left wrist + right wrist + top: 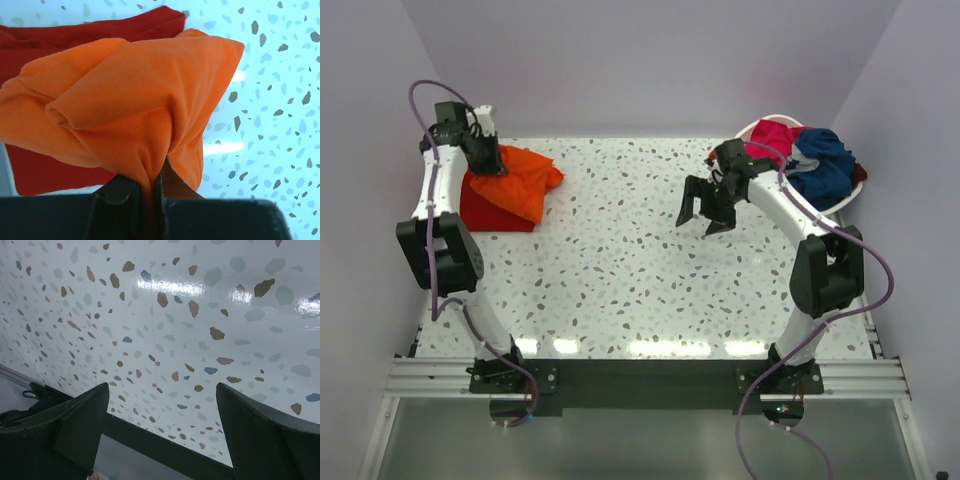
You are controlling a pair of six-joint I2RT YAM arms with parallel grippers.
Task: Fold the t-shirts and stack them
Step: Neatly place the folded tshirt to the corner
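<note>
The orange t-shirt (520, 180) hangs bunched from my left gripper (488, 163) at the back left, partly over the folded darker red t-shirt (490, 211) on the table. In the left wrist view the jaws are shut on a pinch of the orange t-shirt (145, 95), with the red t-shirt (75, 32) behind and below it. My left gripper (147, 186) holds the cloth between its pads. My right gripper (705, 208) is open and empty above the table's middle right; its fingers (75, 425) frame bare speckled tabletop. A magenta t-shirt (772, 138) and a navy t-shirt (823, 165) lie in the basket.
The white basket (852, 192) stands at the back right corner with the magenta and navy shirts heaped in it. The speckled table (620, 280) stretches between the arms. Its near edge shows as a dark rail (165, 447) in the right wrist view.
</note>
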